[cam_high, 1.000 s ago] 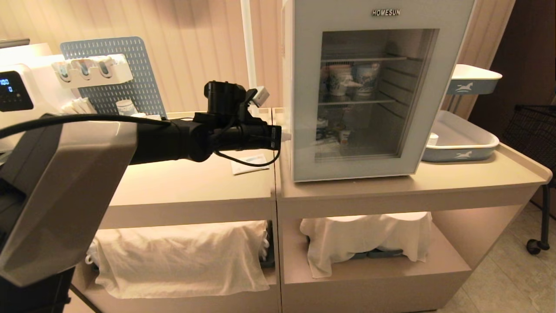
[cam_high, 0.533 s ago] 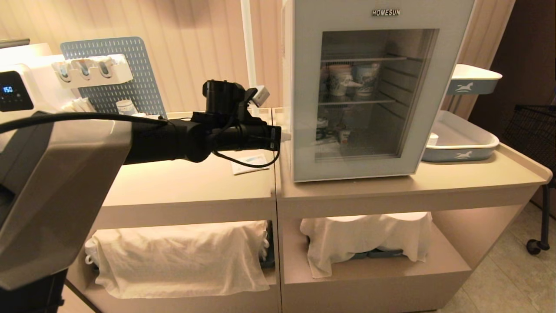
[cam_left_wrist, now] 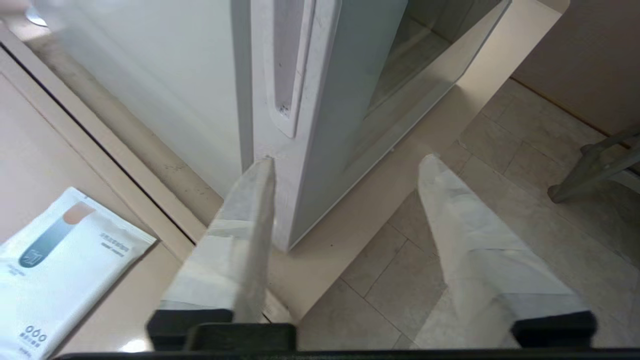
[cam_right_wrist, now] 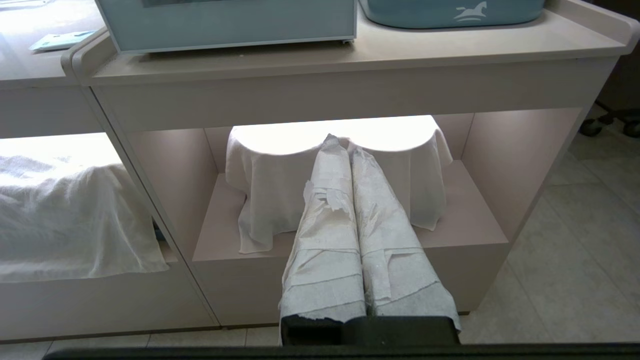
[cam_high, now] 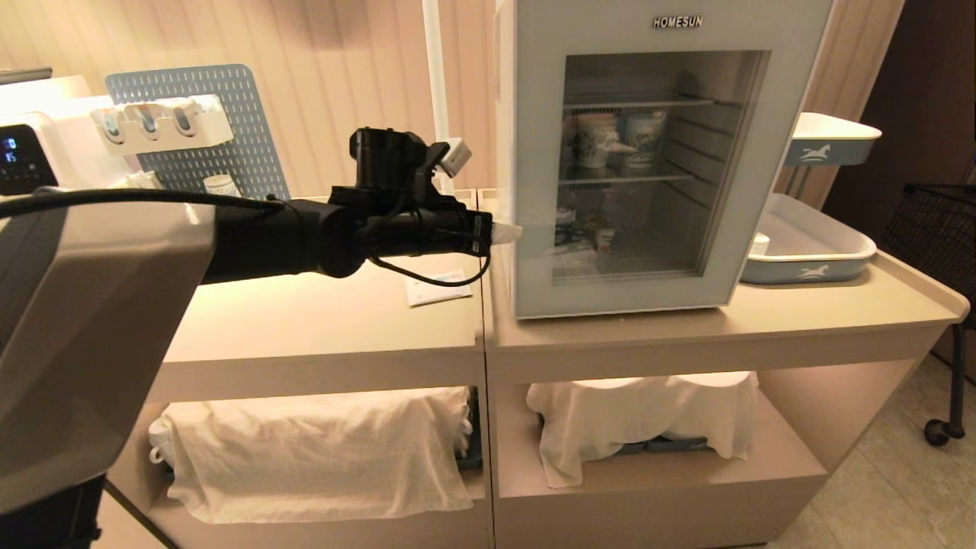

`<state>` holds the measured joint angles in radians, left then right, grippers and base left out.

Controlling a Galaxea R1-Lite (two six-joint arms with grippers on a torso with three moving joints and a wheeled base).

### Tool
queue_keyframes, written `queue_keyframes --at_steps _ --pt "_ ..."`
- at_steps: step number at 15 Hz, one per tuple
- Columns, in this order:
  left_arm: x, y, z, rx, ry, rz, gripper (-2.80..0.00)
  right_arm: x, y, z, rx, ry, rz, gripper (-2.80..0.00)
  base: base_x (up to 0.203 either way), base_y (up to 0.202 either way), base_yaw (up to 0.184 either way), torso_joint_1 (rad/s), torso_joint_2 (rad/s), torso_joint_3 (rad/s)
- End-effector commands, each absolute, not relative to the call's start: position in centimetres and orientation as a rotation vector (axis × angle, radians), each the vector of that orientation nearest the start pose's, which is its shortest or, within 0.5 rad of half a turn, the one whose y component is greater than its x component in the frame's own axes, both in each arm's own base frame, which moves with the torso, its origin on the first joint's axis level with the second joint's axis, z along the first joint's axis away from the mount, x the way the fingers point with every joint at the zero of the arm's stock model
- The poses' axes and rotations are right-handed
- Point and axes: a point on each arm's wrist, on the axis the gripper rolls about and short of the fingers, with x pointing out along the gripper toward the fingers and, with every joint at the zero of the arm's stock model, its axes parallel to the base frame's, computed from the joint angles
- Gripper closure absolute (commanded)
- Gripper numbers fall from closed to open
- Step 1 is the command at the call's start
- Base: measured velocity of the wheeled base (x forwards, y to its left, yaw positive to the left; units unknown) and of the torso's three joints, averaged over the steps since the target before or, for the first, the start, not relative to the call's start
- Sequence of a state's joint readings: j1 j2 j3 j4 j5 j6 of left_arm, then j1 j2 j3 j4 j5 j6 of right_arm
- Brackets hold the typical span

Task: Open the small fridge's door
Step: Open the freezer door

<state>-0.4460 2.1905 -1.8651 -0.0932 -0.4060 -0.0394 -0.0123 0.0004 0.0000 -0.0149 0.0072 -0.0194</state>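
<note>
The small fridge point(cam_high: 801, 46), white and marked HOMESUN, stands on the right counter with paper cups on its wire shelves. Its door point(cam_high: 541, 152) looks closed and faces me. My left gripper point(cam_high: 509, 232) is open at the door's left edge, below mid height. In the left wrist view the gripper point(cam_left_wrist: 347, 161) straddles the door's point(cam_left_wrist: 340, 100) edge. One finger point(cam_left_wrist: 250, 210) touches the white side edge just below the recessed handle point(cam_left_wrist: 287, 65). The other finger point(cam_left_wrist: 465, 225) hangs in front of the door. My right gripper point(cam_right_wrist: 340, 142) is shut and empty, low before the counter.
A water dispenser point(cam_high: 23, 152) and a blue pegboard point(cam_high: 198, 130) stand at the back left. A white packet point(cam_high: 438, 286) lies on the left counter near the fridge. Two trays point(cam_high: 816, 248) sit right of the fridge. White cloths point(cam_high: 320, 450) cover the lower shelves.
My left arm has risen a little and pushed toward the fridge. Its white fingertip now reaches the door's left edge. The door has not visibly moved.
</note>
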Motion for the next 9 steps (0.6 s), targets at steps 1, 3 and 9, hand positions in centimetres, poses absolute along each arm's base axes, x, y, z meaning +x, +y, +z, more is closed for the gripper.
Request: queue_keyframes --at_steps 1,3,9 --pt "40.7 -20.4 24.7 -0.032 0.236 -0.84 -2.8 -2.2 0.0 7.4 -0.02 -0.005 -0.005 0.0 0.0 0.0 0.0 0.0 0.0 0.0" --pt "40.4 -20.2 25.3 -0.031 0.221 -0.834 -2.8 -2.2 0.0 7.4 -0.02 -0.005 -0.005 0.0 0.0 0.0 0.0 0.0 0.0 0.0" --pt "41.5 -20.5 25.5 -0.01 0.171 -0.843 -2.8 -2.2 0.0 7.4 -0.02 -0.005 -0.005 0.0 0.0 0.0 0.0 0.0 0.0 0.0"
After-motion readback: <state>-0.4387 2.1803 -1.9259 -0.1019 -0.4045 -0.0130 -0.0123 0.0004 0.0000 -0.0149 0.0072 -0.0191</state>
